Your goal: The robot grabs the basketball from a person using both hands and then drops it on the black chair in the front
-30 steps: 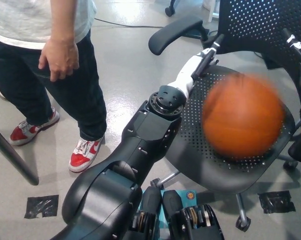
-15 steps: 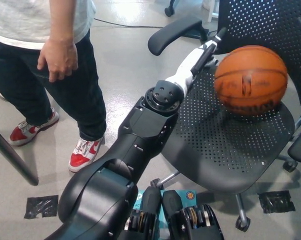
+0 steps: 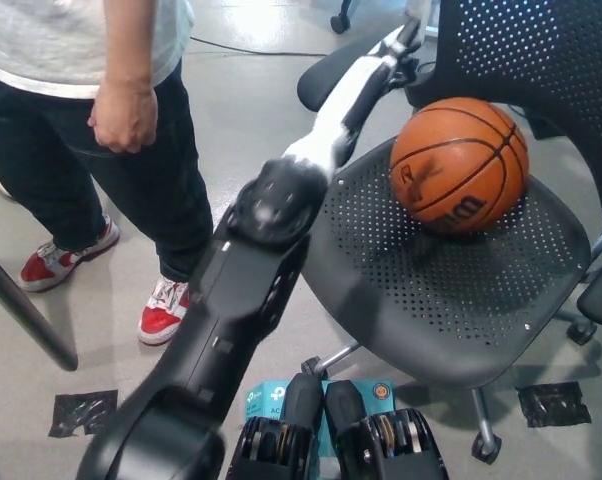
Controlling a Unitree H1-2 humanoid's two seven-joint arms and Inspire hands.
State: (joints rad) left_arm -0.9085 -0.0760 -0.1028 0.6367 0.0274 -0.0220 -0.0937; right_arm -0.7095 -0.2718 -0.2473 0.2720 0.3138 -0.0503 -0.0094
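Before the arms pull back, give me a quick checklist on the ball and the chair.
1. Basketball on the black chair seat: ok, it sits toward the back of the seat.
2. Ball free of both hands: ok, nothing touches it.
3. Left hand clear of the ball: ok, it is up by the chair's armrest; it is open.
4. Right hand: cannot tell, not in view.
5. Person clear of the chair: ok, standing off to the side.

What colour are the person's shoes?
Red and white sneakers, clearest in the head view.
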